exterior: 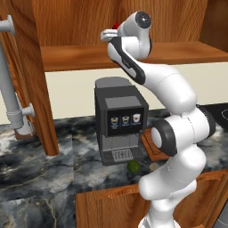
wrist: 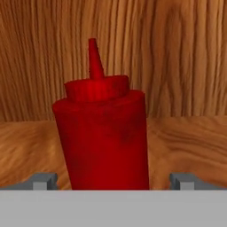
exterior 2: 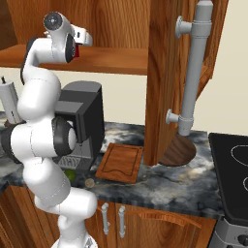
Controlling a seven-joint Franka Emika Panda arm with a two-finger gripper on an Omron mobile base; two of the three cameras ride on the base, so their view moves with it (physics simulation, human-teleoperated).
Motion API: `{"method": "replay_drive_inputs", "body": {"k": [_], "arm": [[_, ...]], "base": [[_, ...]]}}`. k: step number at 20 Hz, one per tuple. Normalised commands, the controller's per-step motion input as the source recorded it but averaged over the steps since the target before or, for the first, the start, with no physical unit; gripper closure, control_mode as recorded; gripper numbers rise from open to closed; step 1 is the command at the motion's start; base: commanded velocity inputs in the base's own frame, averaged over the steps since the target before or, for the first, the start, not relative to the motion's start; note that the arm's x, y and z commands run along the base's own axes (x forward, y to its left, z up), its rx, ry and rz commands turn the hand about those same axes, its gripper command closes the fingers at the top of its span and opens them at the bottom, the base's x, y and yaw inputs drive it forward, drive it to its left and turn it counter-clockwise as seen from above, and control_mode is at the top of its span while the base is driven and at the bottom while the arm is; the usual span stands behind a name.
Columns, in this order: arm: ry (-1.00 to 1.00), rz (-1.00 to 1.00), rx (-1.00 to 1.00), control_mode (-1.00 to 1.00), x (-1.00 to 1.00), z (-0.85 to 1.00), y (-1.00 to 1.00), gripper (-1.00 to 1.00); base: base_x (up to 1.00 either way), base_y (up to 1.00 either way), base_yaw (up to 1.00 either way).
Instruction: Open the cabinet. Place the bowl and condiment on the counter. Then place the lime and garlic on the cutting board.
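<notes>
The cabinet (exterior 2: 162, 72) stands open, and my arm reaches onto its shelf (exterior: 80, 57). There the red condiment (wrist: 102, 133) stands upright between my fingertips (wrist: 43, 181). My gripper (wrist: 113, 181) is open, with a gap on each side of the bottle. A sliver of the condiment (exterior 2: 76, 51) shows beside the hand. The bowl (exterior 2: 178, 150) rests on the counter (exterior 2: 164, 186), partly behind the open door. The lime (exterior 2: 71, 175) and garlic (exterior 2: 89, 182) lie on the counter left of the cutting board (exterior 2: 121, 162), near the front edge.
A black coffee machine (exterior: 120, 118) stands on the counter under the shelf, right behind my arm. The open doors with long grey handles (exterior 2: 193, 68) (exterior: 11, 89) jut out on both sides. A black stove (exterior 2: 232, 174) sits at the right.
</notes>
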Motion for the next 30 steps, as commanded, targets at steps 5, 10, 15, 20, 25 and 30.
{"method": "replay_drive_inputs", "body": {"k": [5, 10, 15, 20, 25, 30], "arm": [[0.00, 0.00, 0.03, -1.00, 0.11, -0.01, 0.00, -1.00], [0.00, 0.00, 0.02, -1.00, 0.00, 0.00, 0.00, 1.00], [0.00, 0.01, 0.01, -1.00, -0.21, 0.00, 0.01, 1.00], [-0.03, 0.00, 0.00, -1.00, -0.81, 0.00, 0.00, 1.00], [-0.08, 0.00, 0.00, -1.00, -1.00, -0.07, 0.00, 1.00], [-0.09, 0.02, 0.00, -1.00, -1.00, -0.19, -0.02, 1.00]], "base": [[0.00, 0.00, 0.00], [0.00, 0.00, 0.00], [0.00, 0.00, 0.00], [0.00, 0.00, 0.00], [0.00, 0.00, 0.00], [0.00, 0.00, 0.00]]}}
